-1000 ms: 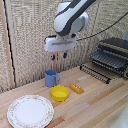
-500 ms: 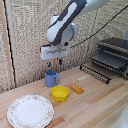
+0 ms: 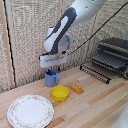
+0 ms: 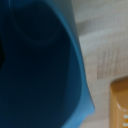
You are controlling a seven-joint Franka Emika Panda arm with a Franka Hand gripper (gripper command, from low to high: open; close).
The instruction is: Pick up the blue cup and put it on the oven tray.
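Observation:
The blue cup (image 3: 51, 78) stands upright on the wooden table, at the back towards the exterior view's left, its handle facing the exterior view's right. My gripper (image 3: 51, 69) hangs right over the cup's rim; its fingers are wide open. In the wrist view the blue cup (image 4: 37, 60) fills most of the picture, very close and blurred. The oven tray (image 3: 96, 73) is a dark wire rack sticking out from the toaster oven (image 3: 114, 55) at the exterior view's right.
A yellow bowl (image 3: 60, 92) sits just in front of the cup. An orange block (image 3: 76, 88) lies beside it, and an orange block (image 4: 120, 107) also shows in the wrist view. A white patterned plate (image 3: 30, 111) lies at the front left.
The arm has come down and towards the exterior view's left, from above the table to right over the blue cup. The cup has not moved.

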